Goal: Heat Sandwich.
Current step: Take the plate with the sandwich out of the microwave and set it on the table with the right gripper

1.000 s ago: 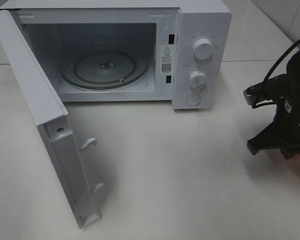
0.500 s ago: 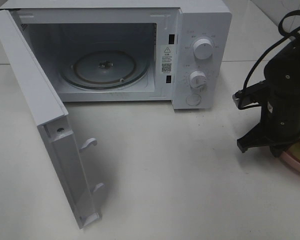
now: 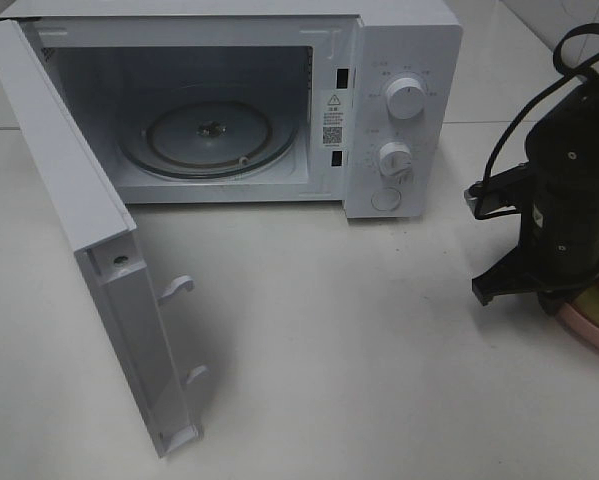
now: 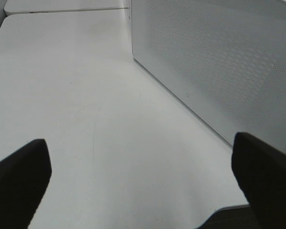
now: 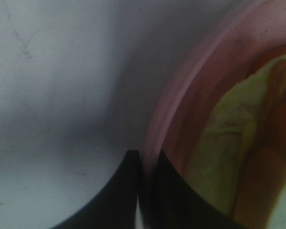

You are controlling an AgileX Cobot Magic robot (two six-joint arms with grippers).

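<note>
A white worktop [image 3: 359,360] filled the frame of the high view, with a seam line running across it near the upper edge. A white microwave [image 3: 404,110] stood directly on it in the upper part of the frame, its door [image 3: 89,260] swung open toward the lower left. At the right edge, a round pink plate [image 3: 594,322] rested on the worktop, mostly hidden.
</note>
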